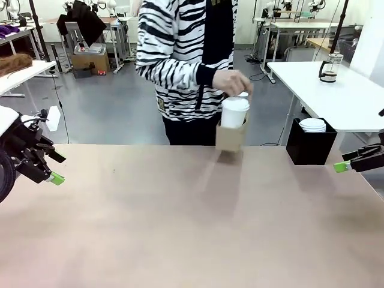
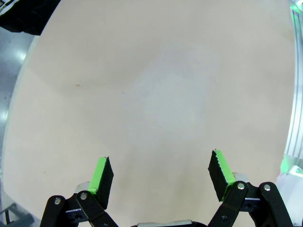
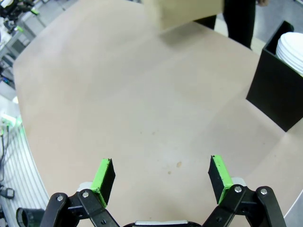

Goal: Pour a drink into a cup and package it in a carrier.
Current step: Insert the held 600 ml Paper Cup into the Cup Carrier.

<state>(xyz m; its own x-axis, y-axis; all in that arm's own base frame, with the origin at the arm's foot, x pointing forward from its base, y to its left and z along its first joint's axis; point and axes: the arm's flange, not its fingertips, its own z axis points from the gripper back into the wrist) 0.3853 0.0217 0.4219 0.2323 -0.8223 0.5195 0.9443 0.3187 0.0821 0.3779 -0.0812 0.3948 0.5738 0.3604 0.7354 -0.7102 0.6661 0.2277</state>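
Note:
A person at the far side holds a brown cardboard carrier (image 1: pixel 231 137) just above the table's far edge, one hand (image 1: pixel 234 83) on top of it. A white cup (image 1: pixel 234 111) with a white lid stands in the carrier. The drink is hidden. My left gripper (image 1: pixel 58 168) hovers open at the table's left edge with nothing between its fingers, over bare tabletop in its wrist view (image 2: pixel 161 168). My right gripper (image 1: pixel 345 161) is open and empty at the right edge (image 3: pixel 161 170), and the carrier's underside (image 3: pixel 189 12) shows blurred far ahead of it.
A black box (image 1: pixel 309 149) holding a stack of white lids (image 1: pixel 312 125) stands at the table's far right corner, close to my right gripper. A glass pot (image 1: pixel 329 67) sits on a white table (image 1: pixel 348 96) behind.

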